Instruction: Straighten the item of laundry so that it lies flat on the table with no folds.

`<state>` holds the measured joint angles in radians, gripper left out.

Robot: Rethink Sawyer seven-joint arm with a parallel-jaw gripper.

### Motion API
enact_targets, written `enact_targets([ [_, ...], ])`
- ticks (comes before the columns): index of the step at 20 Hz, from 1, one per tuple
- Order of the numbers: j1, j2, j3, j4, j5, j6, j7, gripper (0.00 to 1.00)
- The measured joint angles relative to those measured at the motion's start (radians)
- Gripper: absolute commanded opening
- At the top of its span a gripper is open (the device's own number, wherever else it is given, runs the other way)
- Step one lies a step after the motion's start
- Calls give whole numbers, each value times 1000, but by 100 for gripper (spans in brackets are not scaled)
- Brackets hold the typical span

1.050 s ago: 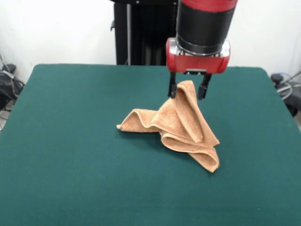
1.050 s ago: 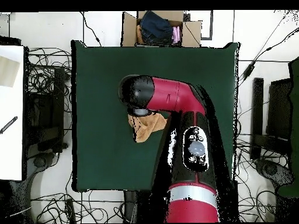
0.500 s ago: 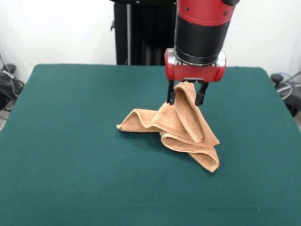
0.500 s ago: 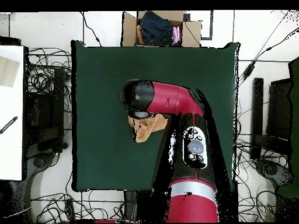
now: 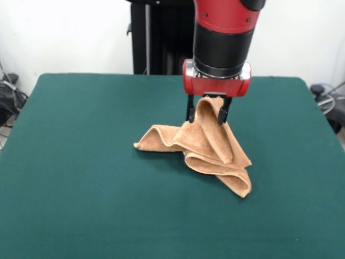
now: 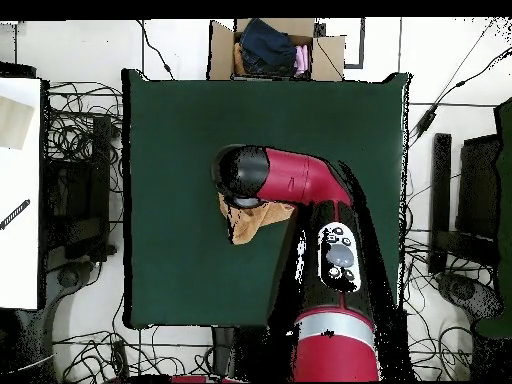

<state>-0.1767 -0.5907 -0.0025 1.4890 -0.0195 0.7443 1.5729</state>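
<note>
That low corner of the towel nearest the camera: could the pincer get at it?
Probably yes. The corner lies bare on the table with nothing over it, but the pincer is now clamped on the towel's raised peak.

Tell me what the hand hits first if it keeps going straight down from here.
The towel: the hand points straight down with the raised peak between its fingers, so more towel folds come first, then the table.

We're looking at a chunky red and black arm (image 5: 222, 38): glossy red shell up top, a black cylindrical band under it, then a red wrist collar with a silver rim. Two thin black fingers (image 5: 190, 111) stick down from the end effector (image 5: 205, 112). From overhead, the red link carries a dark oval panel (image 6: 340, 257) with small round buttons.
</note>
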Motion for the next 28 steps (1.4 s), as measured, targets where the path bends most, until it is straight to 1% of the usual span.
enact_targets([
  [15,-4,-2,0,84,0,-112,0,100],
  [28,0,-13,0,130,0,-126,0,100],
])
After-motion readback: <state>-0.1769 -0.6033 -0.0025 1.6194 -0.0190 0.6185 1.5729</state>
